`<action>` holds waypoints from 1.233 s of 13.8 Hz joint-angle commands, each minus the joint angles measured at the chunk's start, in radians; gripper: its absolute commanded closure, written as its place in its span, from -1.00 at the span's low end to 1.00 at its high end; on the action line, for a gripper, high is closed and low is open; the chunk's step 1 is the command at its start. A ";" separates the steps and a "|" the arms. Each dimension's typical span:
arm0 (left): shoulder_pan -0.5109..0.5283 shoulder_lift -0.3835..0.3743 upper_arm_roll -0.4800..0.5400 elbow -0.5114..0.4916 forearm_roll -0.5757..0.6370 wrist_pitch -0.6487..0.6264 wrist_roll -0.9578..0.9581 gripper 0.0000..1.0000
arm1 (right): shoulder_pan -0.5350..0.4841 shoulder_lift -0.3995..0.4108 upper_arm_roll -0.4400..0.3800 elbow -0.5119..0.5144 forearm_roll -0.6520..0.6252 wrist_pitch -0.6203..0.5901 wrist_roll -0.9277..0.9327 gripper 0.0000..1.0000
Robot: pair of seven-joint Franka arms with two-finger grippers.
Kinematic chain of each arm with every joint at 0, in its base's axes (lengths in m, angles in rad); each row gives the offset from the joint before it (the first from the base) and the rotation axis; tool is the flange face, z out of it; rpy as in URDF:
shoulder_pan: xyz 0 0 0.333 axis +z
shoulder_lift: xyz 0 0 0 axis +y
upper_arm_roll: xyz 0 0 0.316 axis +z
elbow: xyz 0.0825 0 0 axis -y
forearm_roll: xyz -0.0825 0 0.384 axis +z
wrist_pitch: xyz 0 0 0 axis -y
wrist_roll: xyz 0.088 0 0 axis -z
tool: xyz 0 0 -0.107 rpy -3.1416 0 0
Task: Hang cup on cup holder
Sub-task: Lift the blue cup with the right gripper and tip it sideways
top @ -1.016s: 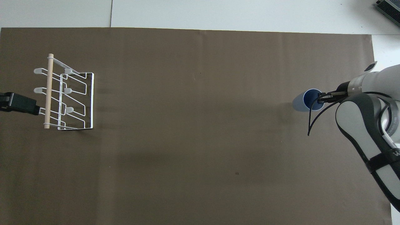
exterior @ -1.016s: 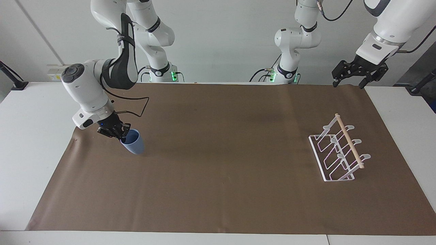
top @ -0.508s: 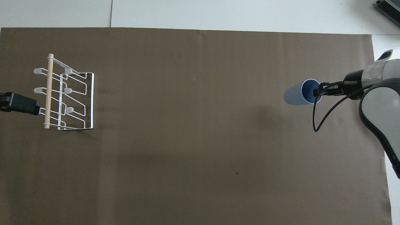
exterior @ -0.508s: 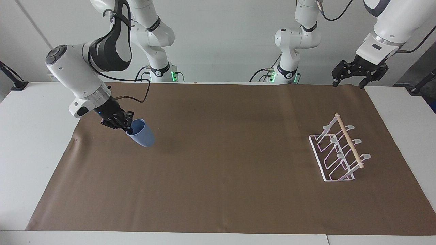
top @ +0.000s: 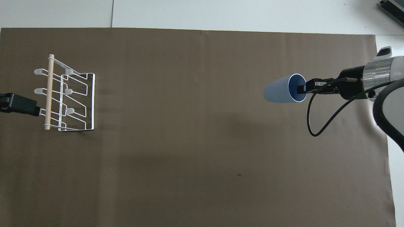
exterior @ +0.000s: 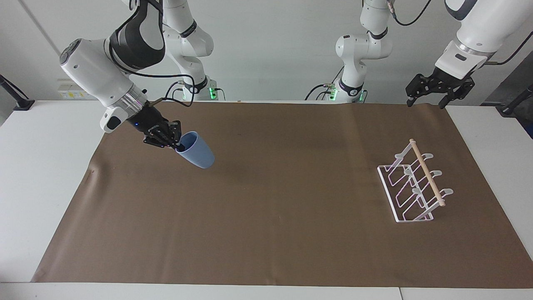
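Brown mat (exterior: 266, 233) on white table, R gripper (exterior: 177, 146) clamped on cup (exterior: 195, 155) rim, cup aloft over mat at R arm's end, long axis tilted, base toward rack (exterior: 414, 183), mouth interior seen in both views, L gripper (exterior: 429, 100) fingers spread, holding nothing, waits over the mat's edge near the rack.

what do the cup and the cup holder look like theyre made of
Cup: probably plastic, though glazed ceramic is possible; even light blue, matte, no glare, thin rim.
Cup holder: thin white wire, likely coated metal, bent into looped prongs on a rectangular base; the bar on top looks like pale unfinished wood.
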 commanded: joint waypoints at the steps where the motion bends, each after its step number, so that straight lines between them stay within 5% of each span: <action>1: 0.004 -0.030 -0.001 -0.036 0.017 0.013 0.006 -1.00 | 0.006 -0.016 0.003 -0.005 0.098 -0.049 -0.037 1.00; 8: 0.033 -0.029 -0.001 -0.030 0.011 -0.001 -0.039 -1.00 | 0.068 -0.061 0.001 -0.065 0.311 -0.116 -0.031 1.00; 12: -0.035 -0.033 -0.013 -0.068 0.008 0.075 -0.353 -1.00 | 0.074 -0.067 0.001 -0.091 0.463 -0.116 -0.020 1.00; 17: -0.083 -0.010 -0.013 -0.070 -0.196 0.175 -0.796 -1.00 | 0.060 -0.084 0.001 -0.171 0.710 -0.118 -0.031 1.00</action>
